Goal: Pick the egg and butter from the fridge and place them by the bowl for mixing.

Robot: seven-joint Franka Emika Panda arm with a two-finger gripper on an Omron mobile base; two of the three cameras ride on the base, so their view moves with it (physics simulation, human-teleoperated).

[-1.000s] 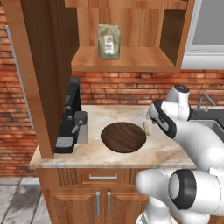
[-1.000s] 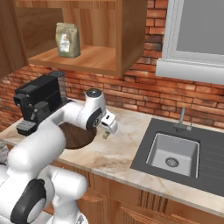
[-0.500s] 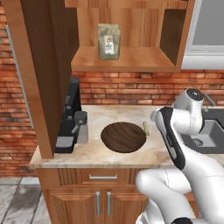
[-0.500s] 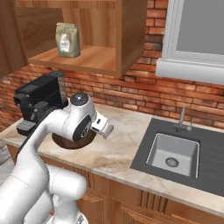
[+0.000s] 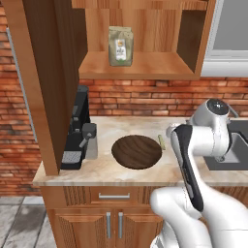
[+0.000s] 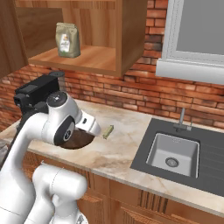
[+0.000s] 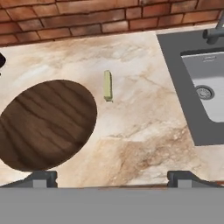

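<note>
Butter (image 7: 107,85): lying flat on the marble surface (image 7: 144,127), just beside the bowl's rim on the sink side, not touching it; also seen as a short pale stick in the right base view (image 6: 107,131) and the left base view (image 5: 162,141).
Bowl (image 7: 43,124): wide, dark wood, resting on the surface between the coffee machine (image 5: 77,131) and the butter; nothing visible inside.
Egg: no sighting anywhere on the surface or in the bowl; whereabouts cannot be told.
Fridge: outside these views, so contents unknown.
Hand (image 7: 111,177): fingers spread wide, two dark tips well apart, nothing between them; raised above the surface and looking down over bowl, butter and sink (image 7: 205,87).
Done, by judgement: butter half of the job, since the stick already lies by the bowl with the hand free of it.
Left, by judgement: the egg half, meaning a trip to the fridge, a grasp on the egg, and a placing near the bowl.
Room for the egg: bare marble around the butter and in front of the bowl.
</note>
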